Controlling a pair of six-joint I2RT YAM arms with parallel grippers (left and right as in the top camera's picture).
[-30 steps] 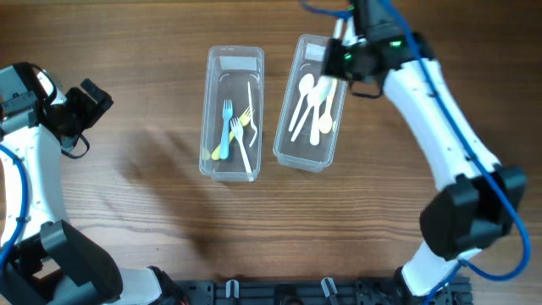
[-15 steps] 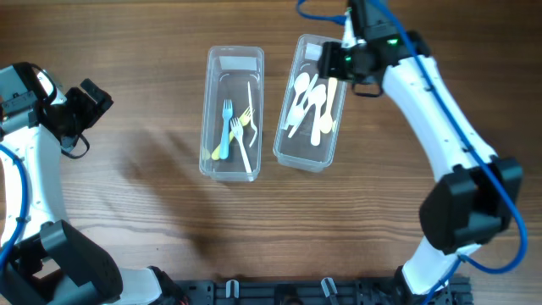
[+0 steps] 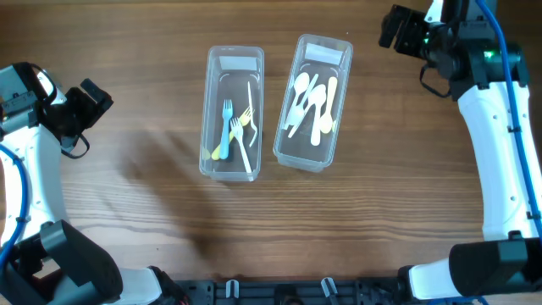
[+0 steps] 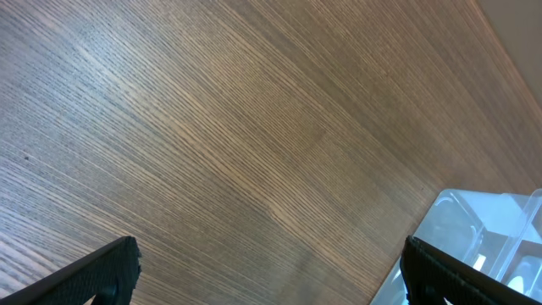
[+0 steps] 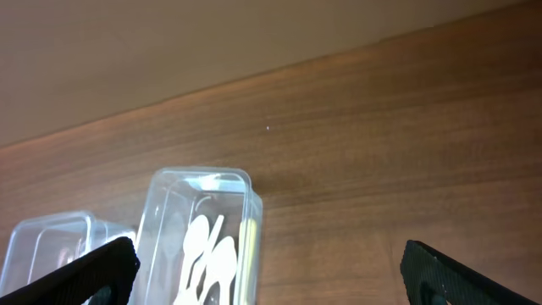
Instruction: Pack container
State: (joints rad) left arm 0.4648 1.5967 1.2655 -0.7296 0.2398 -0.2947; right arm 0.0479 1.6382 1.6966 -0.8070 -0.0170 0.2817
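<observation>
A robotics lab bench: left arm (image 3: 34, 169) and right arm (image 3: 500, 144) flank a wood-grain table (image 3: 127, 186) (beige wall (image 5: 169, 42) behind).

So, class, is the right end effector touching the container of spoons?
Apart. The overhead view shows the right end effector off to the side of the container of spoons, with bare table between them.

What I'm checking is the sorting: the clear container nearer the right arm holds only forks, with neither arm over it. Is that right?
One slip: the overhead view shows the clear container nearer the right arm holds only spoons, white and cream. The forks lie in the other container. Neither arm is over it, as you said.
</observation>
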